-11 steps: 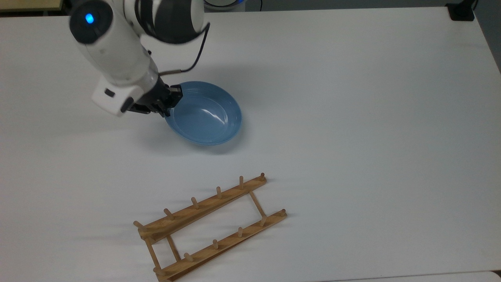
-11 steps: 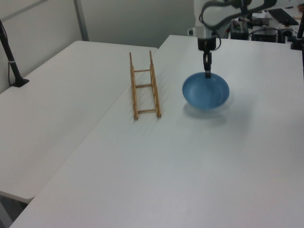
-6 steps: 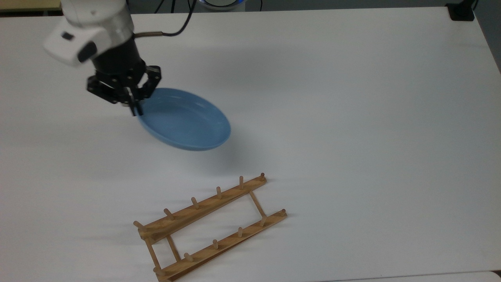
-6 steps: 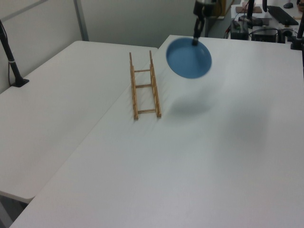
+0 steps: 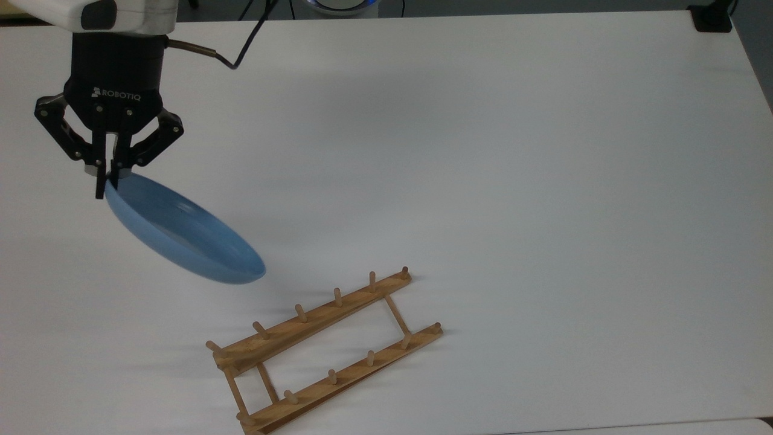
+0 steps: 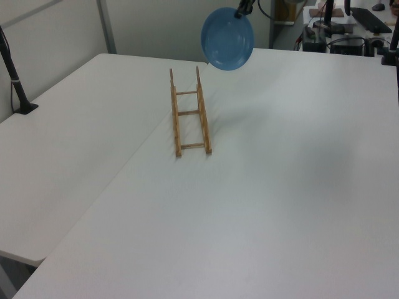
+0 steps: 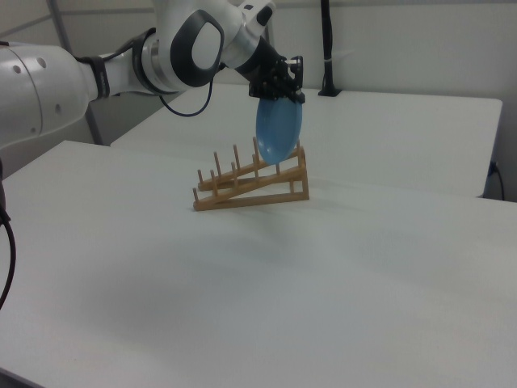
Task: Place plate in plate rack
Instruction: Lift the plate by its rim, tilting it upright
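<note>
White table bare, matte, below my fingers. Plate rack flat on it, beneath and apart from fingertips. My gripper pinched tight on plate rim; plate hangs tilted, airborne. Beyond: second table, grey wall.

Bare white table lies open on every side of the plate rack; its upright pegs are the only obstructions on the surface, with open slots between them; the plate, pinched at its rim by the gripper, hangs tilted in the air, apart from the rack, toward the top view's upper left.
</note>
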You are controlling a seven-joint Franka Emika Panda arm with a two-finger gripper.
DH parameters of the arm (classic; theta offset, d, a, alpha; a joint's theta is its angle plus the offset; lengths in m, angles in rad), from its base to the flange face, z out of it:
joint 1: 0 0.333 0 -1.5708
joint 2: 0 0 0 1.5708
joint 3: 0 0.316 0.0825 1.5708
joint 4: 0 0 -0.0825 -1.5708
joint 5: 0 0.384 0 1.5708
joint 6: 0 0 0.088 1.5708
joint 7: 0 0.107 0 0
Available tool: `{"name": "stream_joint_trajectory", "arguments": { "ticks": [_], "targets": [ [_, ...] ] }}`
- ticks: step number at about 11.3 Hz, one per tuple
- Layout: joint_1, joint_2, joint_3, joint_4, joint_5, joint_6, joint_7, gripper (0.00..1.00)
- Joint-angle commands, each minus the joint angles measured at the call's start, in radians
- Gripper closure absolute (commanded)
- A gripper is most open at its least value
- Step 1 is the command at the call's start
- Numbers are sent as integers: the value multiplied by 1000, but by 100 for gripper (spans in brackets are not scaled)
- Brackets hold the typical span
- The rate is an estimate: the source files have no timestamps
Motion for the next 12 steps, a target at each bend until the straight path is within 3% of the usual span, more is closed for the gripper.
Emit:
{"name": "stream_joint_trajectory", "arguments": {
  "ticks": [1,2,4,7,12],
  "targets": [
    [120,31,-102,36,-255,30,363,100],
    [200,51,-188,41,-311,30,494,100],
    [332,89,-334,59,-328,25,672,100],
    [438,135,-448,70,-342,25,766,100],
    [430,236,-446,185,-345,28,796,100]
  ]
}}
